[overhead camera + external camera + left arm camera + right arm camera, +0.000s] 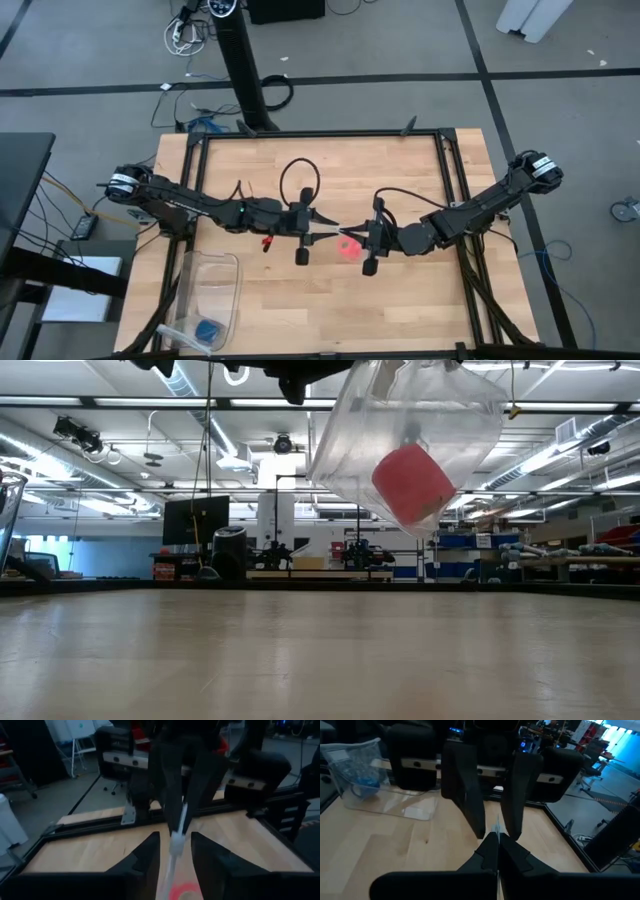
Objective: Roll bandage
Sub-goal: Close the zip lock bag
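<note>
While it hangs clear of the wooden surface (400,300), the bandage (412,485) shows as a compact pink-red roll sitting inside a clear plastic bag (420,430), sagging toward the bag's lower corner, at about two o'clock in the low view. From above, the roll glows just off centre of the surface, at roughly the three o'clock side of the midpoint. The right hand (352,238) is clenched on the top edge of the bag, pinching the thin film between its closed fingertips, which looks like the reason the bag dangles mouth-up with the roll at the bottom. Facing it from the nine o'clock side, the left hand (330,236) stands released, its two fingers (145,860) parted on either side of the same film edge without gripping it; my read is that it is placed to catch or spread the bag's lip. Off at seven o'clock sits a clear plastic tub (205,290) with a small blue object (208,329) inside, well apart from the action.
</note>
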Motion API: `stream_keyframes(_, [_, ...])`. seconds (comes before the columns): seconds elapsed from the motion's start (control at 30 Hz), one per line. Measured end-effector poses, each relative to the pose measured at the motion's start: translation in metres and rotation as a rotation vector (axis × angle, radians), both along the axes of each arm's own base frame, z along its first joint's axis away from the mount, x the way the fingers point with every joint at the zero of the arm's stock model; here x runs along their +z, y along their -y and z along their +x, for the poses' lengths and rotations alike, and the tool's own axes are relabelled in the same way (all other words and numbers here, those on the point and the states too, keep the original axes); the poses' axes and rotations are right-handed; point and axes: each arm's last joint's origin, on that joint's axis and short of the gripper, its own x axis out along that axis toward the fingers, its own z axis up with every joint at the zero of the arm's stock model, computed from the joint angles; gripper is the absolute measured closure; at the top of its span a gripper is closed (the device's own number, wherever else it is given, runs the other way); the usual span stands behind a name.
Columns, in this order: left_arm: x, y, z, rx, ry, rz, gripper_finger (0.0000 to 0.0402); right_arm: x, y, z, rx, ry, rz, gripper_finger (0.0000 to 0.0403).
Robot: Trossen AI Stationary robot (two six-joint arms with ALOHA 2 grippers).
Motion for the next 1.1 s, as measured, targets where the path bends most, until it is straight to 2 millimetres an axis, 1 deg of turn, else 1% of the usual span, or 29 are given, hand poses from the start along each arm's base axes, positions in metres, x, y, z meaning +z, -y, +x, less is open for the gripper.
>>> stream_keyframes(0.1, [0.0013, 0.0002, 0.0002, -0.006, 0.012, -0.004, 0.0284, -0.0001, 0.0000, 0.0001, 0.000, 0.000, 0.000, 0.0403])
stream_keyframes(0.2, [0.0011, 0.0002, 0.0001, -0.004, 0.009, -0.008, 0.0291, -0.0003, 0.0001, 0.0001, -0.001, -0.001, 0.000, 0.0403])
stream_keyframes(0.4, [0.0016, -0.0003, 0.0002, 0.011, 0.015, 0.010, 0.0339, -0.0003, 0.0003, 0.0003, -0.005, -0.001, -0.003, 0.0403])
stream_keyframes(0.5, [0.0013, -0.0003, 0.0003, 0.008, 0.013, 0.056, 0.0365, -0.0003, 0.0005, 0.0003, -0.008, -0.001, -0.004, 0.0403])
stream_keyframes(0.57, [-0.0004, -0.0001, 0.0016, 0.006, 0.013, 0.081, 0.0376, -0.0008, 0.0005, 0.0001, -0.009, -0.006, -0.007, 0.0403])
stream_keyframes(0.83, [-0.0035, 0.0004, 0.0013, 0.044, -0.029, 0.145, 0.0383, -0.0021, 0.0001, 0.0002, -0.009, -0.012, -0.011, 0.0403])
stream_keyframes(1.1, [-0.0082, -0.0003, 0.0005, 0.068, -0.082, 0.164, 0.0385, -0.0024, -0.0002, 0.0003, -0.006, -0.012, -0.011, 0.0403])
